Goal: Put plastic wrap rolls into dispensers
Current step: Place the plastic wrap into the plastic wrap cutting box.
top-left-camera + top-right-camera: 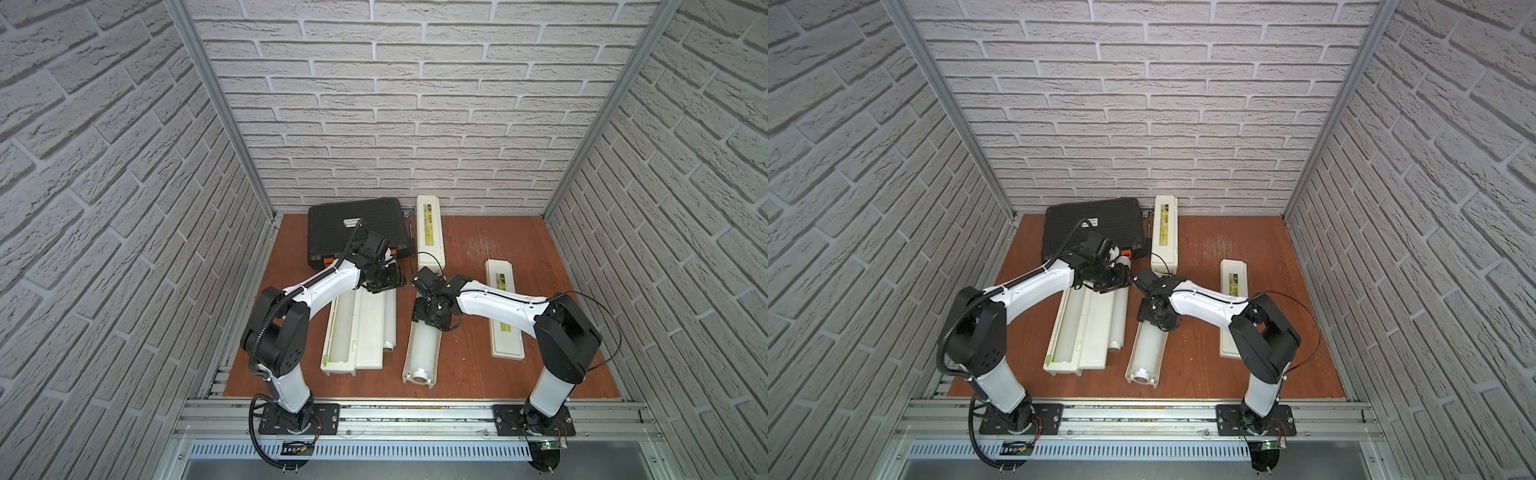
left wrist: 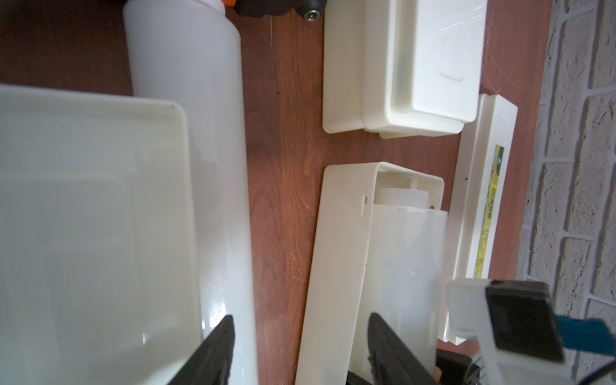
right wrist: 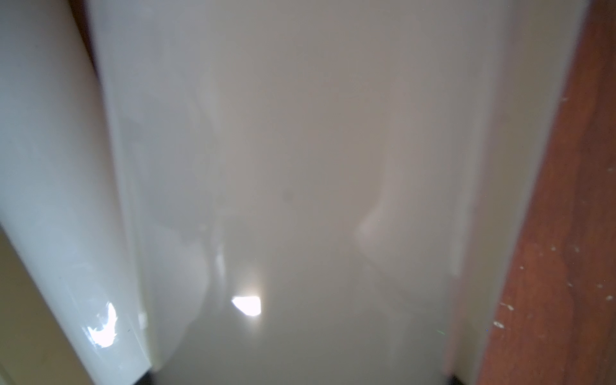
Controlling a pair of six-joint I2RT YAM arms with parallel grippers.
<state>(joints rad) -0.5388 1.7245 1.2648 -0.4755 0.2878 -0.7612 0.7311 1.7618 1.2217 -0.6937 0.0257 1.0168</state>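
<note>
White roll [image 1: 424, 353]: in middle dispenser [image 1: 408, 357], right fingers [image 3: 144, 380] gripping it;
Loose roll [image 1: 390, 316]: on tabletop [image 1: 469, 365], beneath spread, empty left fingers [image 2: 216, 353];
Risk: released askew, roll rides dispenser wall instead of seating

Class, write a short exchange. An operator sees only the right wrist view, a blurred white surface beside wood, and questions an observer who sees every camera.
Operator: What is this white surface filling my view?
Observer: A roll lying in an open dispenser. The right gripper is over its far end.
Operator: Is any roll still outside?
Observer: Yes, a loose roll lies on the table beside an empty dispenser with its lid open.
Operator: And the left gripper?
Observer: The left gripper has its fingers apart, with bare wood between them. One is over the loose roll, the other over yours.
</note>
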